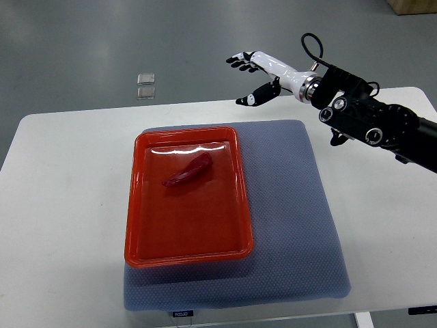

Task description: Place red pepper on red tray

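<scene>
A red pepper point(188, 171) lies inside the red tray point(186, 242), in its upper half, pointing toward the upper right. The tray sits on the left part of a grey-blue mat point(293, 205). My right hand point(250, 78) is raised past the table's far edge, up and to the right of the tray. Its fingers are spread and hold nothing. The right arm point(369, 116) comes in from the right edge. The left arm does not show.
The white table point(61, 205) carries the mat. Two small clear squares point(145, 85) lie on the floor beyond the table's far edge. A brown box corner point(416, 5) shows at the top right.
</scene>
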`<state>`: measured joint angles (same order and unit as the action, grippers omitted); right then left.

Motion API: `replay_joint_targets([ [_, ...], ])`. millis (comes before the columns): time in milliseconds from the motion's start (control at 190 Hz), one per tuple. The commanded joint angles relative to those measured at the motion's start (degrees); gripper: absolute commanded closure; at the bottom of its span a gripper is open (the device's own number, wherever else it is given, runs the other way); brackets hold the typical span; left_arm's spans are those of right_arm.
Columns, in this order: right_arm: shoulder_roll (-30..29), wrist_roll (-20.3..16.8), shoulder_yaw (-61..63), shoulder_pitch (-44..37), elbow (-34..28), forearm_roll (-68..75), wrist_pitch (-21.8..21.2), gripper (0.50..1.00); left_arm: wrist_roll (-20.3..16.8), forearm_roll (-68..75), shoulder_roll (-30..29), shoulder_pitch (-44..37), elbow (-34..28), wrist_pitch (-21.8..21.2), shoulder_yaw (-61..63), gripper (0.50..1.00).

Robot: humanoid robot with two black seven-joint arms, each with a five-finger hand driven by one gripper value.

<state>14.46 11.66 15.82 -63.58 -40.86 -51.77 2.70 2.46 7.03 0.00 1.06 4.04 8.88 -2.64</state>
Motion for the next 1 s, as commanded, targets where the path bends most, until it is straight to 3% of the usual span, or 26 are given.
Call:
replay_joint_targets([
  [0, 2.0, -1.9, 10.0, 3.7, 0.0, -0.2, -2.7, 0.656, 0.0, 0.0, 0.0, 0.1, 0.0, 0.0, 0.0, 0.5],
  [295, 1.7, -5.4, 33.2, 13.8, 0.0, -0.2, -4.5, 0.648, 0.0, 0.0, 0.0, 0.1, 0.0, 0.0, 0.0, 0.5],
  [458, -0.2, -7.0, 46.1, 19.0, 0.0, 0.0, -7.8, 0.642, 0.0, 0.0, 0.0, 0.0, 0.0, 0.0, 0.0, 0.5],
  [684, -3.7, -7.2, 53.5, 22.6, 0.0, 2.8, -8.2, 0.638, 0.0, 0.0, 0.0, 0.0, 0.0, 0.0, 0.0, 0.5],
  [758, -5.1, -7.3, 55.9, 23.7, 0.0, 4.7, -8.6, 0.603, 0.0, 0.0, 0.0, 0.0, 0.0, 0.0, 0.0, 0.5],
  [995, -7.9, -7.0, 58.6, 26.0, -0.1, 6.7, -10.8, 0.587, 0.0, 0.0, 0.0, 0.0, 0.0, 0.0, 0.0, 0.5],
])
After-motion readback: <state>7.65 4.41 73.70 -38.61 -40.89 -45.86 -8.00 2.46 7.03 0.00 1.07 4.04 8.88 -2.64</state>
